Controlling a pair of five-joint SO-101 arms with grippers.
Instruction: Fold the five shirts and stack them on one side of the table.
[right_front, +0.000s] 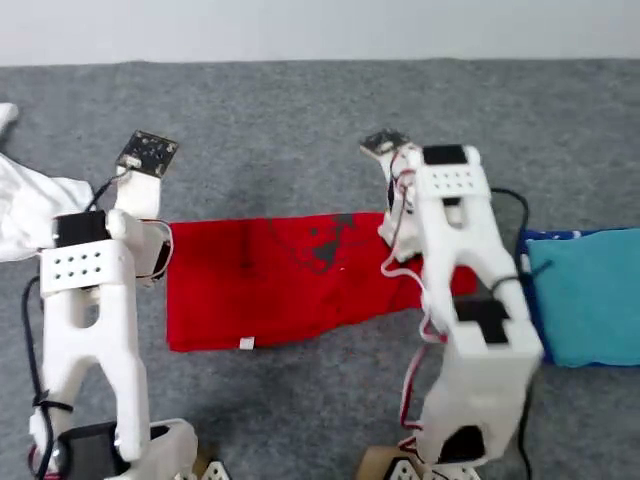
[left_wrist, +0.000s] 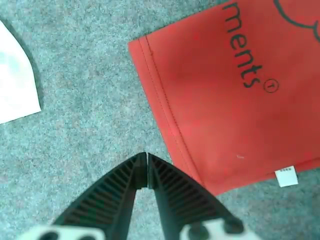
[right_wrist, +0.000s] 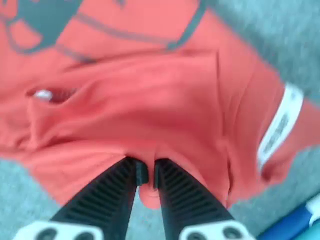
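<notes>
High view, red shirt (right_front: 270, 280): spread on the grey surface (right_front: 300, 110) between the two arms, its long axis running side to side from one arm across to the other.
High view, left arm (right_front: 85, 290): parked at the shirt's left end, with the hem end of the cloth just beside it.
High view, right arm (right_front: 465, 250): leaning over the shirt's right end, so it's the nearer one to that bunched side.
High view, neighbours: a white shirt (right_front: 35, 210) lies crumpled off to the far left, and a folded teal shirt (right_front: 590, 295) sits on something blue at the right edge, apart from the red one.
Left wrist view, left jaws: closed tip to tip with nothing between them, hanging over bare surface.
Left wrist view, red shirt's corner (left_wrist: 220, 185): off to one side of the tips, close but not touching, and the stitched hem runs away from the jaws at a slant. I'd say this arm must sidestep onto that hem before it can pinch.
Left wrist view, small white tag (left_wrist: 286, 176): pokes out at the shirt's edge past the corner.
Right wrist view, right jaws: drawn nearly together right at the shirt's edge, and by the look of it nipping a little tuck of red cloth.
Right wrist view, collar end: rumpled folds and the white neck label (right_wrist: 280, 127) lie just ahead of the tips.
</notes>
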